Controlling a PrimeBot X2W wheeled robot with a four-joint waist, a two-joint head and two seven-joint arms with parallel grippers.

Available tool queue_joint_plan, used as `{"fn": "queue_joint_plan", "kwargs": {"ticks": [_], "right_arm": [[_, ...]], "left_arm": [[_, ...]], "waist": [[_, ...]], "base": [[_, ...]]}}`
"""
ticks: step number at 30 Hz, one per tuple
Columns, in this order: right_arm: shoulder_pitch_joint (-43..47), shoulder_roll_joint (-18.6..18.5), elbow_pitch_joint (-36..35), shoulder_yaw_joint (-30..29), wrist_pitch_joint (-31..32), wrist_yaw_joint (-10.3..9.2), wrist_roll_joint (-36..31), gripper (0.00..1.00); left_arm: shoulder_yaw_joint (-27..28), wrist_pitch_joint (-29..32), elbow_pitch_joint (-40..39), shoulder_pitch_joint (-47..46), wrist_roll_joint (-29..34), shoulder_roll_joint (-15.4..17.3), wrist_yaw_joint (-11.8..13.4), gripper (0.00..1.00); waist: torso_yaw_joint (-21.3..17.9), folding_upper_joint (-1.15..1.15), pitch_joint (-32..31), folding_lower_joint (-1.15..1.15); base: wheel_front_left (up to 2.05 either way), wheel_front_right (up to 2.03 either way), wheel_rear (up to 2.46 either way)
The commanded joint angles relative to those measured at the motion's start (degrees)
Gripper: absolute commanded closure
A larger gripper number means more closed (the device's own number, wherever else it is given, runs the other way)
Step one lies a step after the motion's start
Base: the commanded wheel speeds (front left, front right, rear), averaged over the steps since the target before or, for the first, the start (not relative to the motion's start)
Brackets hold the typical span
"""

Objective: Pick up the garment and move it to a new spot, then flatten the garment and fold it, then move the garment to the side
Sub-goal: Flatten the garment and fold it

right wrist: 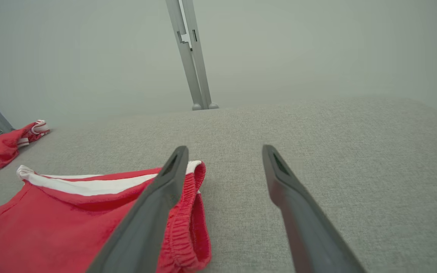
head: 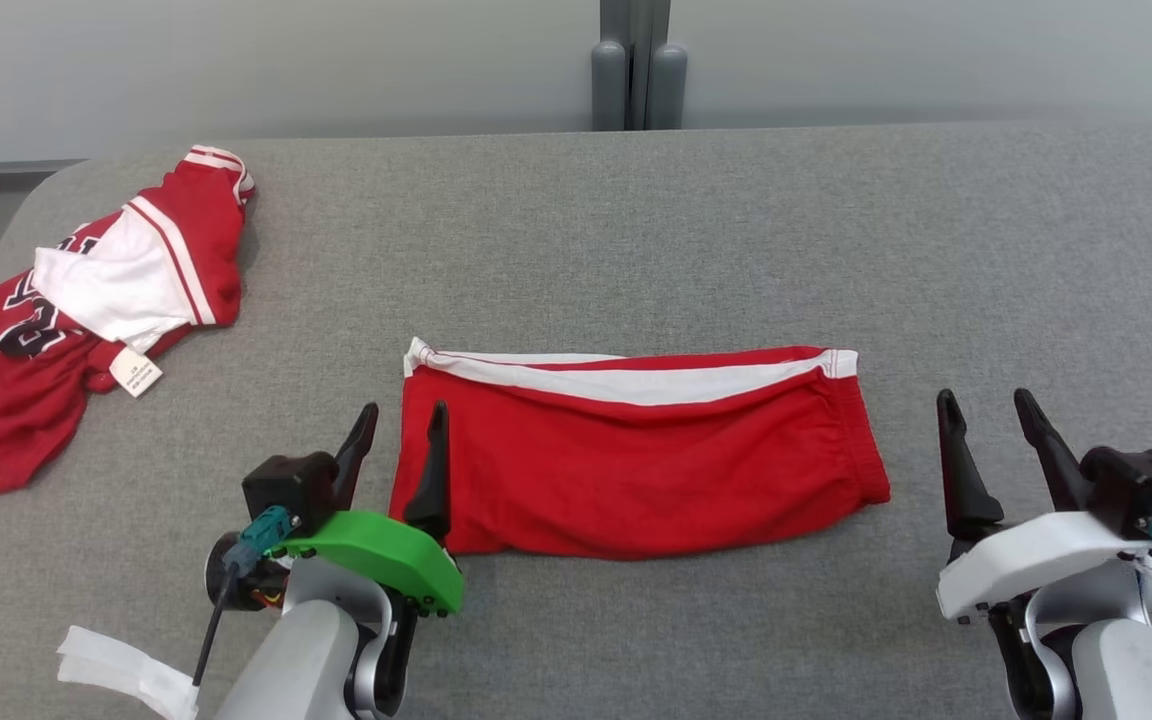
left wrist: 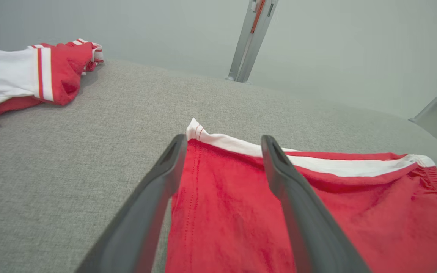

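Note:
The garment [head: 636, 460] is a pair of red shorts with a white band, folded into a flat rectangle on the grey table's middle front. My left gripper [head: 402, 422] stands open at the garment's left end, one finger over the cloth and one off it. In the left wrist view the garment [left wrist: 233, 212] lies under and between the open fingers [left wrist: 157, 189], nothing pinched. My right gripper [head: 986, 410] is open a little to the right of the garment's elastic end. The right wrist view shows that end [right wrist: 188, 227] beside the left finger [right wrist: 154, 216].
A crumpled red and white jersey [head: 86, 310] with a tag lies at the table's far left. A strip of white tape or cloth [head: 126, 670] hangs near the front left edge. A grey post [head: 636, 65] stands behind the table [head: 836, 230]. Grey cloth surface stretches right and back.

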Motion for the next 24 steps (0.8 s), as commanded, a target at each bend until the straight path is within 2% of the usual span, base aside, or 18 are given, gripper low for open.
{"fn": "queue_joint_plan", "kwargs": {"ticks": [1,8,18,23,24], "right_arm": [[-0.9,-0.1,0.6,0.2,1.8,0.01,-0.2,0.0],[-4.2,-1.9,5.6,2.6,10.2,0.01,2.0,0.0],[-9.4,-7.5,15.9,6.5,19.6,0.01,2.5,0.0],[-11.0,-7.8,19.6,8.0,22.6,0.01,5.9,0.0],[-11.2,-7.7,20.2,8.2,23.0,0.01,6.7,0.11]], "left_arm": [[0.3,-0.5,-0.9,1.3,0.5,0.5,0.6,0.0],[1.5,-0.9,-3.6,2.2,1.4,0.6,1.7,0.0],[4.3,-1.0,-6.0,3.5,2.0,0.8,2.4,0.0],[5.6,-1.0,-6.9,4.0,2.6,1.3,2.8,0.0],[5.8,-1.0,-7.0,4.0,2.7,1.2,2.8,0.0]], "waist": [[0.1,0.0,0.1,0.0],[1.8,0.0,1.1,0.0],[6.3,0.0,2.9,0.0],[7.2,0.0,3.2,0.0],[7.2,0.0,3.3,0.0]], "base": [[0.0,0.0,0.0],[0.0,0.0,0.0],[0.0,0.0,0.0],[0.0,0.0,0.0],[0.0,0.0,0.0]]}}
